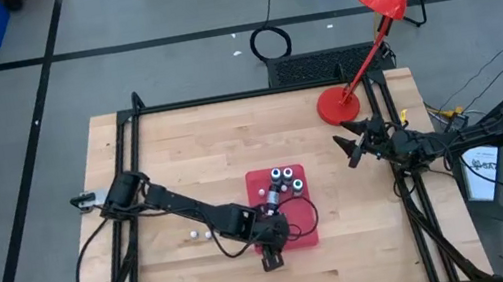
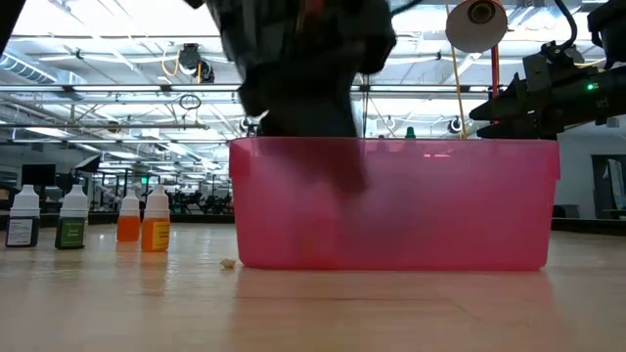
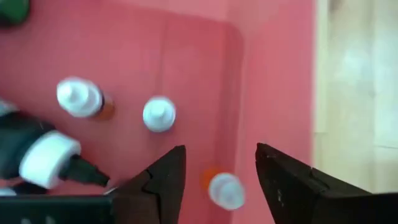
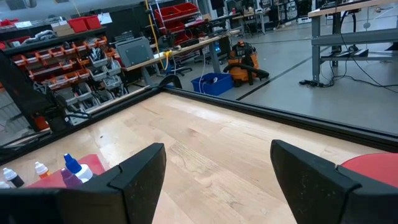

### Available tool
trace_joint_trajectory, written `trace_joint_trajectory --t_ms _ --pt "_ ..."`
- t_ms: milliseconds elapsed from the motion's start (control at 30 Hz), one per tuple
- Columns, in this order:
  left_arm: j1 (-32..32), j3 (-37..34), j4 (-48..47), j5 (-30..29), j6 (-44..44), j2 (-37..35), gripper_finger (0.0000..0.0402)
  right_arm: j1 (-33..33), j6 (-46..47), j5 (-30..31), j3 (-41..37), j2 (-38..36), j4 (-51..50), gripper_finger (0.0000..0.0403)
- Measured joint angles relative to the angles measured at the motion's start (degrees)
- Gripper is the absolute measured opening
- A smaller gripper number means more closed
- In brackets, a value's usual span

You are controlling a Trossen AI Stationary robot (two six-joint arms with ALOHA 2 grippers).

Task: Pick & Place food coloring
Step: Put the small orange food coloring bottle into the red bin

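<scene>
Your left gripper (image 3: 217, 177) hangs over the near end of the red tray (image 1: 305, 234) with its fingers parted. An orange bottle (image 3: 222, 188) lies between them, but they do not pinch it, so it looks like a release into the tray. Other food coloring bottles (image 1: 284, 178) stand at the tray's far end, and some stand close beside the gripper. Four more bottles (image 2: 83, 217) wait on the table (image 1: 184, 162). Your right gripper (image 1: 353, 145) idles wide open and empty beside the red lamp (image 1: 362, 73).
</scene>
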Motion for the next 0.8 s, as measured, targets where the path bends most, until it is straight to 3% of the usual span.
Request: trace_joint_trajectory --t_ms 200,433,600,800 --pt "0.0 6.2 -7.5 0.0 3.3 -0.1 0.0197 0.0 0.0 0.0 0.0 0.0 0.0 0.0279" --pt "-0.7 15.2 -29.3 -0.4 -1.0 -0.2 0.0180 0.0 0.0 0.0 0.0 0.0 0.0 0.0279" --pt "-3.9 15.0 -39.0 -1.3 -0.8 -0.8 0.0163 0.0 0.0 -0.4 0.0 0.0 0.0 0.0279" --pt "-6.8 14.9 -43.5 -7.7 -7.2 -0.8 0.0145 0.0 -0.4 -3.1 0.0 0.0 -0.1 0.0279"
